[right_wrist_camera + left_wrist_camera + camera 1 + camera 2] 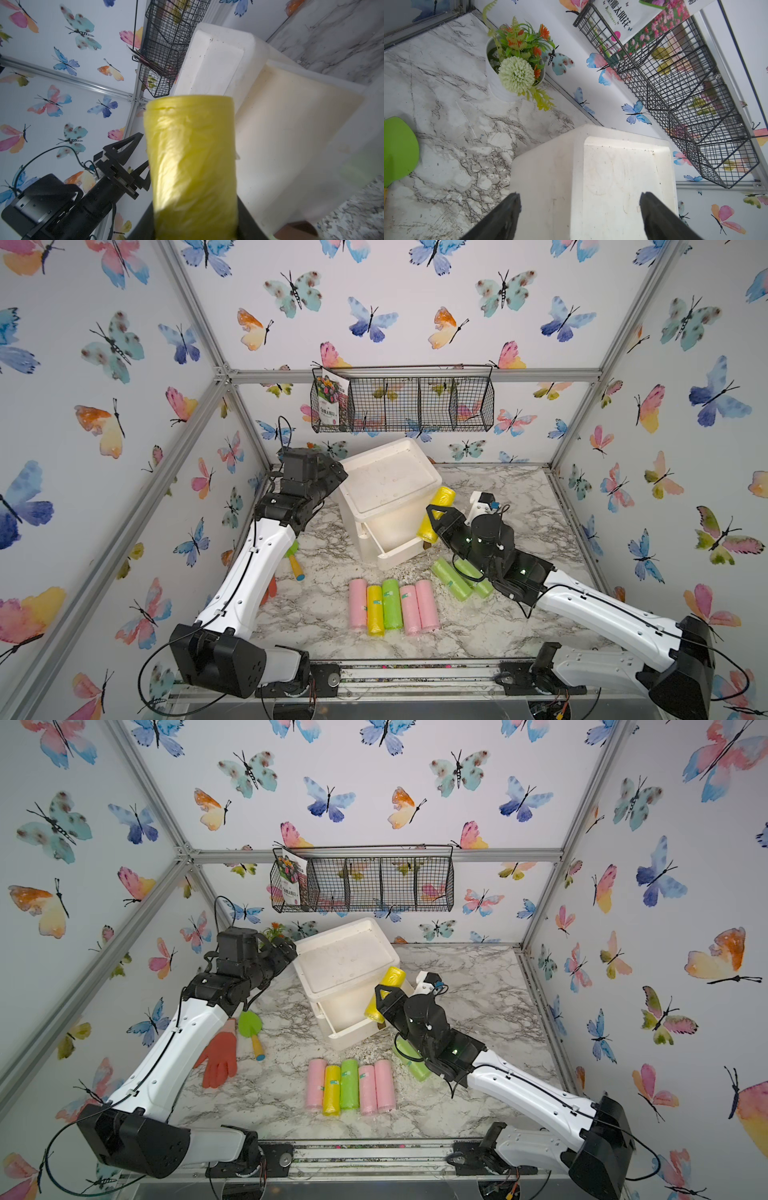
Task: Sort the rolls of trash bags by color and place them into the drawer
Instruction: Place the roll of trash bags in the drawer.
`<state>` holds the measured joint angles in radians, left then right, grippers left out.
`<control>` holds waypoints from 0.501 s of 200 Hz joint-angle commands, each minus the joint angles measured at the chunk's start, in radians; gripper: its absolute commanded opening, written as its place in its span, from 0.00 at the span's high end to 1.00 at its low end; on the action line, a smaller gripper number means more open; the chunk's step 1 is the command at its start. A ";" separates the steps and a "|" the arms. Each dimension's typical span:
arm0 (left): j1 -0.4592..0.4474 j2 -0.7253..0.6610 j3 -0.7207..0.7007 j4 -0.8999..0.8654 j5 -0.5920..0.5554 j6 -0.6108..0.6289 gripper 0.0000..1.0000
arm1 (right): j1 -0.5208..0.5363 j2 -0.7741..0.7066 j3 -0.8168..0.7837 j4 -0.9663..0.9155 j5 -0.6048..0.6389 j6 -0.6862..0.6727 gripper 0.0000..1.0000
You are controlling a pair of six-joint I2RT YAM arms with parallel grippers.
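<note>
Barely started: your right claw grips a yellow roll just over the empty-looking drawer, your left claw is wide open holding nothing, and seven rolls are left on the table.

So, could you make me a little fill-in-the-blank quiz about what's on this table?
The roll in the right gripper is ___.
The row of five rolls holds ___ pink ones.
The drawer of the white box stands ___.
The orange glove lies beside the ___ arm.
Missing: yellow; three; open; left.
</note>
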<state>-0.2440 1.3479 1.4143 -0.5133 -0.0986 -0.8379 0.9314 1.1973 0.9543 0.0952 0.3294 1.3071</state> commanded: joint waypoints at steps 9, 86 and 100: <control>0.006 -0.002 0.021 0.006 0.010 0.007 0.09 | 0.004 0.061 0.007 0.114 0.059 0.166 0.75; 0.018 0.000 0.030 0.006 0.023 0.017 0.09 | 0.004 0.172 0.061 0.129 0.007 0.276 0.41; 0.020 0.002 0.030 0.008 0.026 0.017 0.09 | 0.004 0.176 0.061 0.130 0.003 0.290 0.37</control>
<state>-0.2321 1.3483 1.4235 -0.5129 -0.0879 -0.8345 0.9314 1.3708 0.9829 0.1810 0.3405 1.5532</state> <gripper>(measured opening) 0.909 0.600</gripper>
